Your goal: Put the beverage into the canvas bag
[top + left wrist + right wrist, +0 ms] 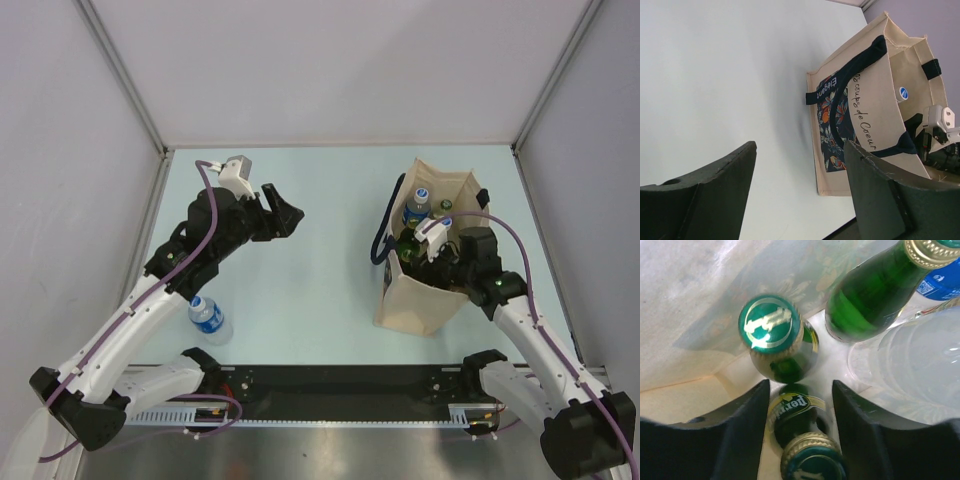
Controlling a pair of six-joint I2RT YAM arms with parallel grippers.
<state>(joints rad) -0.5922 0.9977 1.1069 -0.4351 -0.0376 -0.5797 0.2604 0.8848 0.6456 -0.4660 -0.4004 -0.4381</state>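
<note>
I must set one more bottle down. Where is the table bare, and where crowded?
Bare: the table between the left gripper and the canvas bag, and its far strip behind them. Crowded: inside the bag, green bottles packed around the right gripper.

canvas bag [880, 95]: matt cloth | green bottles [865, 300]: glossy glass | caps [769, 322]: shiny metal

Posture of both arms. The left arm [150, 290] stretches forward and bends inward at the wrist. The left gripper [800, 144] is level, jaws spread wide with nothing between them. The right arm [530, 330] reaches forward and leftward, wrist pitched down. The right gripper [801, 385] points downward, jaws partly apart — grip indeterminable.
</note>
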